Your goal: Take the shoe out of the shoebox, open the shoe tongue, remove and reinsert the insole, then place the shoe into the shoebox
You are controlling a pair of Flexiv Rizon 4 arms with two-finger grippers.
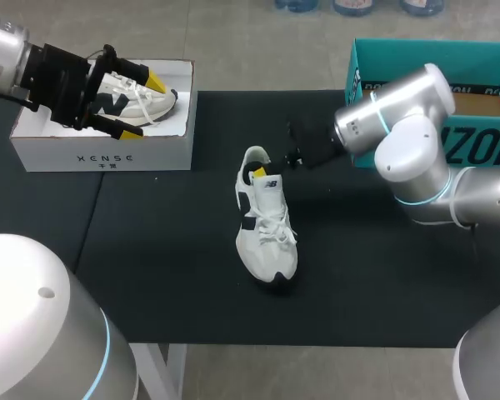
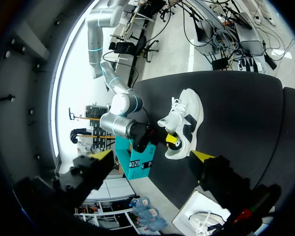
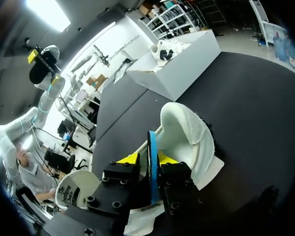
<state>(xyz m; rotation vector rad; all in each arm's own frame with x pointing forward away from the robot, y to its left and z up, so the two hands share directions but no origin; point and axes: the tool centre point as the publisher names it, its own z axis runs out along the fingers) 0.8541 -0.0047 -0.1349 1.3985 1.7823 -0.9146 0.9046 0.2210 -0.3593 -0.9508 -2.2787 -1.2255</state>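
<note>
Though edge-on, insole [image 3: 152, 142] seemingly in tool [image 3: 148, 160]

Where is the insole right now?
Head view: the insole stands out of the heel of the shoe at mid-table, right of the white shoebox; the right claw pinches its edge.

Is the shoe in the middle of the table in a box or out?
Out. The shoe stands on the black mat, apart from the white shoebox.
</note>
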